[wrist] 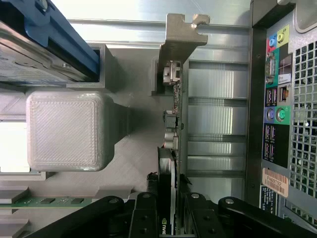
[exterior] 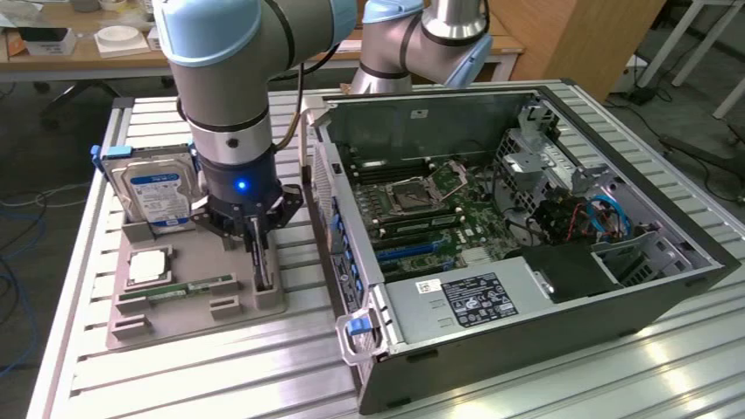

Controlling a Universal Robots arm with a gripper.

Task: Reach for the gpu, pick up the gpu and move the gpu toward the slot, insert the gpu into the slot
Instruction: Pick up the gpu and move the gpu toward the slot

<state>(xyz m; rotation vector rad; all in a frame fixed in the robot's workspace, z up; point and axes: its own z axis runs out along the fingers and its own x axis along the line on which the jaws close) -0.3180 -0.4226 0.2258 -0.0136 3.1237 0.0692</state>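
- black fingers [wrist: 146,218] of the gripper [wrist: 168,198] are pressing on both faces of the gpu [wrist: 167,166], clamping the card between them.
- the gpu is standing on its edge in the grey holder [exterior: 198,307], its silver bracket [wrist: 179,44] sitting at the end far from the fingers.
- the arm [exterior: 227,96] is reaching straight down onto the card, just beside the open computer case [exterior: 652,271], on the exterior view's left of it.
- the slot [exterior: 410,248] is lying on the motherboard inside the case, well apart from the gpu, which is not yet sitting in it.
- a blue-labelled hard drive [exterior: 157,192] is standing upright in the same holder, and a green memory stick [exterior: 192,286] is standing on its long edge near its front.
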